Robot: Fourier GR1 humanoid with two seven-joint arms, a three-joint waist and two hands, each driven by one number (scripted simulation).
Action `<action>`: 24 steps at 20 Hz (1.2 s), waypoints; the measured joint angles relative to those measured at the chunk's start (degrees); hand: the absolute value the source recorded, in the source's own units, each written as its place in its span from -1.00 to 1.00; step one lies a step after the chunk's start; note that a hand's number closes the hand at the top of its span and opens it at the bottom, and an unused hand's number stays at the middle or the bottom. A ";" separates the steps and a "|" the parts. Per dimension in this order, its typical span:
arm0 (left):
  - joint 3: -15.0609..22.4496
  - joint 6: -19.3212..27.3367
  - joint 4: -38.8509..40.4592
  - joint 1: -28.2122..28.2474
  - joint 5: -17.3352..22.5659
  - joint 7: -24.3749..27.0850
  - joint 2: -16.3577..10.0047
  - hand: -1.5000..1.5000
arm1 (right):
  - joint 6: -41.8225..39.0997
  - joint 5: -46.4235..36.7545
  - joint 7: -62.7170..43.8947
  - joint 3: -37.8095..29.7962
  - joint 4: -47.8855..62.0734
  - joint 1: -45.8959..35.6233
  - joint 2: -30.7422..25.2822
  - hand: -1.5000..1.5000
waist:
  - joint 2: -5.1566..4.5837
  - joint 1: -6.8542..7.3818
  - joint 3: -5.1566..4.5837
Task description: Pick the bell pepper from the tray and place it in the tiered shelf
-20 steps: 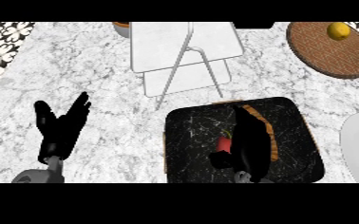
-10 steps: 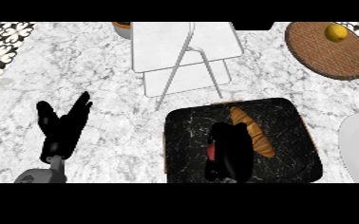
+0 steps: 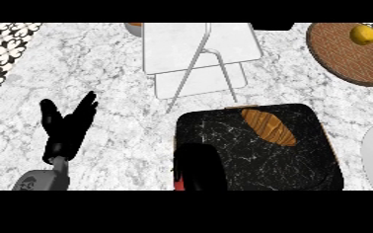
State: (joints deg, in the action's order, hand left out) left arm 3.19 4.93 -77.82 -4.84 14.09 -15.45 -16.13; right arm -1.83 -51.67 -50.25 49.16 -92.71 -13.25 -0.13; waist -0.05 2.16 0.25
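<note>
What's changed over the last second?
The right hand slid toward the view's lower left, to the left edge of the black marbled tray, taking the red bell pepper with it and uncovering the brown bread. The left hand, open at the left, and the white tiered shelf stayed put.
</note>
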 measured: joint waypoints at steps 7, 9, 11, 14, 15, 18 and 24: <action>0.03 -0.01 -0.26 1.40 -0.64 2.01 0.91 0.00 | 4.71 6.61 -7.12 6.84 -10.00 -13.19 0.00 1.00 | 0.43 -0.60 0.02; -0.28 0.13 -0.45 1.49 -0.60 1.16 0.65 0.00 | 4.54 5.65 -9.70 6.54 -13.93 -16.87 -0.13 1.00 | 0.56 -1.03 -0.01; -0.37 0.51 -0.31 1.56 -0.83 1.12 0.90 0.00 | 3.89 5.33 -11.66 4.48 -17.41 -20.88 -0.32 1.00 | 0.68 -1.38 -0.01; -0.80 0.49 -0.72 1.91 -0.65 0.53 0.66 0.00 | 2.37 5.52 -14.84 1.53 -21.55 -26.21 -0.58 1.00 | 0.82 -1.72 -0.05; -0.92 0.20 -0.89 2.09 -0.54 0.58 0.48 0.00 | 1.73 5.91 -15.59 0.02 -22.43 -28.06 -0.64 1.00 | 0.84 -1.77 -0.08; -1.35 0.02 -0.56 1.96 -0.44 0.40 0.34 0.00 | -0.02 7.52 -17.18 -4.76 -23.36 -33.69 -0.76 1.00 | 0.86 -1.95 -0.11; -1.54 -0.16 -0.41 2.07 -0.75 1.05 0.55 0.00 | -2.90 11.83 -17.29 -17.09 -19.27 -43.87 -0.73 1.00 | 0.78 -2.02 -0.09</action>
State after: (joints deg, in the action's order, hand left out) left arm 1.66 4.77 -78.23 -2.77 13.34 -14.39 -15.58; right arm -4.73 -39.84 -67.54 32.07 -111.98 -57.11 -0.86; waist 0.73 0.14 0.17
